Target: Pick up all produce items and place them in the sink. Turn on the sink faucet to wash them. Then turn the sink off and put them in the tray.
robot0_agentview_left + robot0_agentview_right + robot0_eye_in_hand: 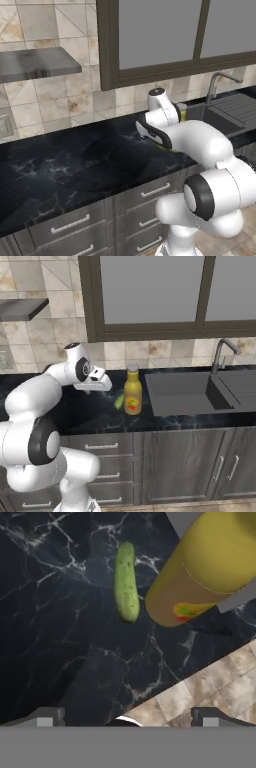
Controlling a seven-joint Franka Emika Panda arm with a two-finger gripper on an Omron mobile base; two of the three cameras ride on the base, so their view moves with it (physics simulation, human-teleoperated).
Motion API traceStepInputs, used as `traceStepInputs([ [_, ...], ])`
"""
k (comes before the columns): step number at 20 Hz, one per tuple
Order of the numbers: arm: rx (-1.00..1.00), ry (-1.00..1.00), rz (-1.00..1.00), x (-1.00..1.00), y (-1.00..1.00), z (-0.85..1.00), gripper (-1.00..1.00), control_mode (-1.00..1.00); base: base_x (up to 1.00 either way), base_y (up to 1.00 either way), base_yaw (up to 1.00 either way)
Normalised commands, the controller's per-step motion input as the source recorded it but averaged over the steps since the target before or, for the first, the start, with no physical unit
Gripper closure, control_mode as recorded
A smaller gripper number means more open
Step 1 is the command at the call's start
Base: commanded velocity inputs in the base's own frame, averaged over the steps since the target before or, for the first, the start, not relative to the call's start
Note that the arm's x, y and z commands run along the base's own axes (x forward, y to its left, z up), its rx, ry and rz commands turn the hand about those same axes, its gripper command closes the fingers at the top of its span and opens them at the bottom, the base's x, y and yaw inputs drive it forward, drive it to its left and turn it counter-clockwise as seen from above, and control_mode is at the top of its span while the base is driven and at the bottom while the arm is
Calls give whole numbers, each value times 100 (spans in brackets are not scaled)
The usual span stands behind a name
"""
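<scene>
A small green cucumber (126, 582) lies on the black marble counter (60, 612), ahead of my gripper (127, 719) and apart from it. The two fingertips (45, 718) stand wide, so the gripper is open with nothing between them. In the right base view the hand (94, 382) hovers over the counter just left of the cucumber (119, 401). The dark grey sink (182, 392) sits to the right, its slim grey faucet (220, 353) at the back edge. The left base view shows the sink (227, 117) and faucet (220, 80) too. The tray is out of view.
A yellow bottle (132, 391) with a grey cap and red label stands right beside the cucumber, between it and the sink; it looms close (210, 567) in the hand view. A grey shelf (35, 62) hangs on the wall at left. Drawers (70, 225) run below the counter's front edge.
</scene>
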Motion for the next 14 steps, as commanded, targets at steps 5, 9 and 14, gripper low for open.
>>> traceStepInputs([
  [5,-6,0,-3,22,0,-31,-100,-100,0,0,0],
  [9,-12,0,-2,14,0,-26,-100,-100,0,0,0],
  [14,-8,0,0,17,-1,-7,-100,-100,0,0,0],
])
